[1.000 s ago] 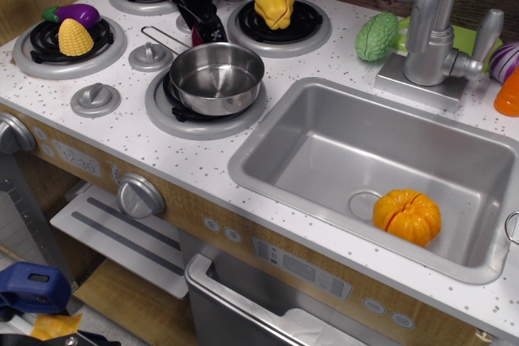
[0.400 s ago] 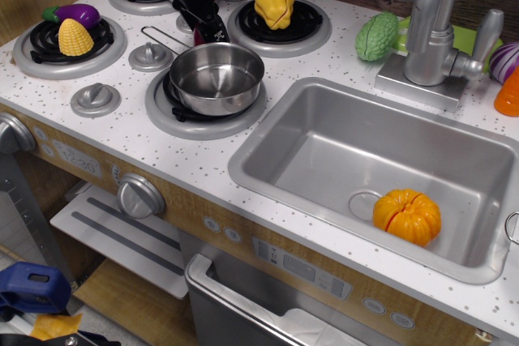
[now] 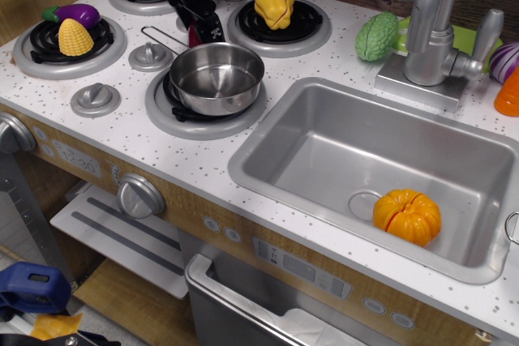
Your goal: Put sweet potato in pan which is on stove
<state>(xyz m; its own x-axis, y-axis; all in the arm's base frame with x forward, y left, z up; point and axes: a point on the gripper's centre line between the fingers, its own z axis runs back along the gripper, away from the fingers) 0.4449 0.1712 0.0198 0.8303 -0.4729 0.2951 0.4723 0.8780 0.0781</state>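
- So my claw [image 3: 203,28] is down at the far left part of the counter, just behind the pan [image 3: 216,77], and it's black so it kind of melts into the burners back there.
- The sweet potato [image 3: 195,35] is pinched in my claw. Only a sliver of dark red shows on the left side of the fingers, right above the pan's far rim, so it's not inside the pan.
- The pan sits empty on the front right burner of the stove [image 3: 122,87], toward the near edge. Its thin wire handle sticks out to the back left.
- A yellow corn [image 3: 74,36] and a purple eggplant [image 3: 75,14] share the burner at the left edge, touching each other.
- A yellow pepper-looking thing [image 3: 274,3] sits on the far burner, just to the right of my claw.
- The sink [image 3: 324,143] takes up the right half of the counter, and an orange pumpkin [image 3: 407,215] lies in its near right corner beside the drain.
- The faucet [image 3: 434,22] stands at the far edge behind the sink, with a bumpy green veggie [image 3: 377,36] just to its left.
- Something orange [image 3: 508,93] and something purple-striped [image 3: 507,60] are cut off at the right edge, can't tell what they are.
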